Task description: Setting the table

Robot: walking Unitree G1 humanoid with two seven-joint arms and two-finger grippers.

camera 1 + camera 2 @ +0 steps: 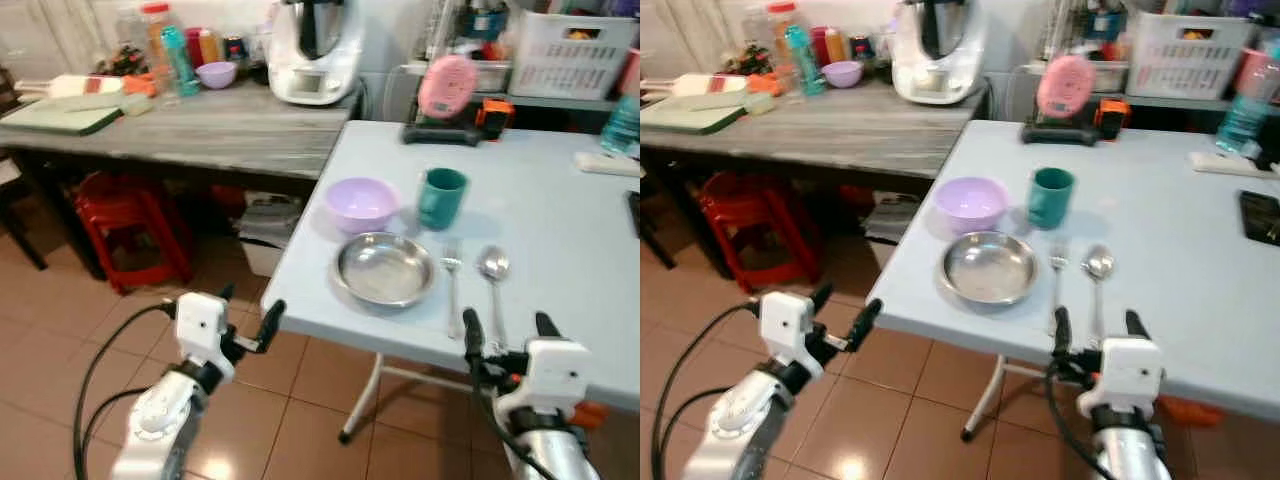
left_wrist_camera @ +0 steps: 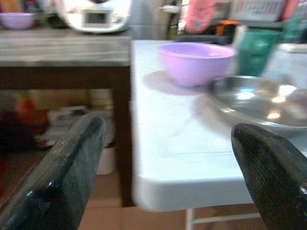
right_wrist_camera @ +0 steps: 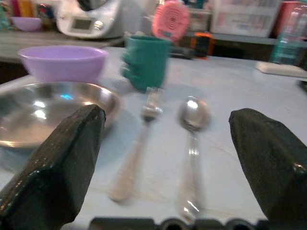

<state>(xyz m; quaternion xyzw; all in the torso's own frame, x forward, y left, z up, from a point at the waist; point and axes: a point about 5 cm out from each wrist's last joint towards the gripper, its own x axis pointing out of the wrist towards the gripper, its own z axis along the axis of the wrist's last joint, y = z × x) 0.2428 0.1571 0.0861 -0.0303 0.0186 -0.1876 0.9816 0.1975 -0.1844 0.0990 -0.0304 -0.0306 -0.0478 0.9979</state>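
A steel plate (image 1: 385, 268) lies near the front edge of the pale blue table (image 1: 560, 230). Behind it stand a lilac bowl (image 1: 361, 203) and a teal cup (image 1: 441, 197). To the plate's right lie a fork (image 1: 453, 290) and a spoon (image 1: 494, 280), side by side. My right gripper (image 1: 505, 330) hovers open at the table's front edge, just short of the fork and spoon handles. Left of the table, over the floor, my left gripper (image 1: 248, 320) is open and empty, pointing toward the table corner (image 2: 158, 184).
A grey wooden counter (image 1: 200, 125) at the back left carries a white kitchen machine (image 1: 313, 50), bottles and a second lilac bowl (image 1: 216, 73). A red stool (image 1: 130, 225) stands under it. A pink device (image 1: 447, 88) sits at the table's far end and a white basket on a shelf behind it.
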